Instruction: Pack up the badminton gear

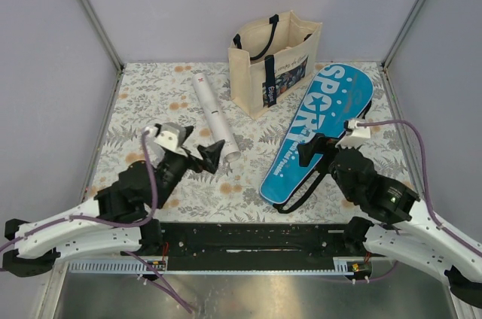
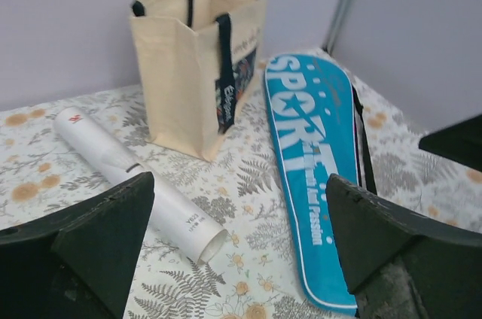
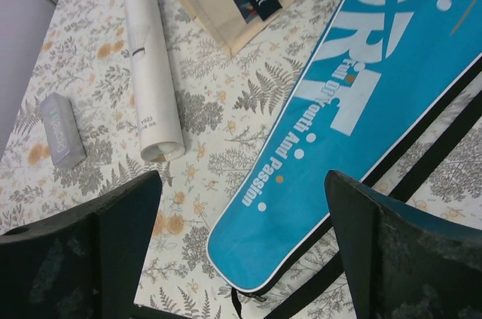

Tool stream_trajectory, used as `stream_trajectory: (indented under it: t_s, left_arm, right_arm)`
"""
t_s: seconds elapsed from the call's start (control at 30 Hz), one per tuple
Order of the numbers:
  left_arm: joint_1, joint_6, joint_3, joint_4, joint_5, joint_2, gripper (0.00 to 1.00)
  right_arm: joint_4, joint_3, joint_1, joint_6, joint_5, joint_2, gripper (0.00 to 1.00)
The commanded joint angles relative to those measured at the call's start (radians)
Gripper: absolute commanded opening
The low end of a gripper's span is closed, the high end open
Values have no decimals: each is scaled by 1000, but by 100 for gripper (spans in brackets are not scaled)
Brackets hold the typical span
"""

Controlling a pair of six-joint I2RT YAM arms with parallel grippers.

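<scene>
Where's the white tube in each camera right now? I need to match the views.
Top external: white tube lies centre-left, angled.
Left wrist: tube at lower left, near end open.
Right wrist: tube at upper left.
Shared landmark: blue SPORT case, right of the tube in every view.

White tube (image 1: 215, 117); blue case (image 1: 320, 129), seemingly closed

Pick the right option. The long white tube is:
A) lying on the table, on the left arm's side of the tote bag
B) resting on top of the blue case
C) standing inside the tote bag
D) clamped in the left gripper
A: the white tube lies flat on the table, beside the tote bag and apart from the blue case.
</scene>
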Motion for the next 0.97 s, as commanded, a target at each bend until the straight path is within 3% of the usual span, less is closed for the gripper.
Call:
stream_trajectory:
  t_s: [0.0, 0.27, 0.43, 0.93]
  left_arm:
    - [1, -119, 102, -237, -160, -56, 99]
    - [1, -247, 71, -303, -186, -223, 99]
    - [1, -221, 38, -297, -224, -301, 99]
    - [1, -250, 67, -352, -233, -295, 99]
  right_arm:
    - [-39, 99, 0, -100, 84, -34, 98]
    - [-54, 182, 0, -202, 115, -116, 98]
    - [-46, 163, 0, -212, 124, -148, 98]
    - [-19, 165, 0, -203, 118, -159, 98]
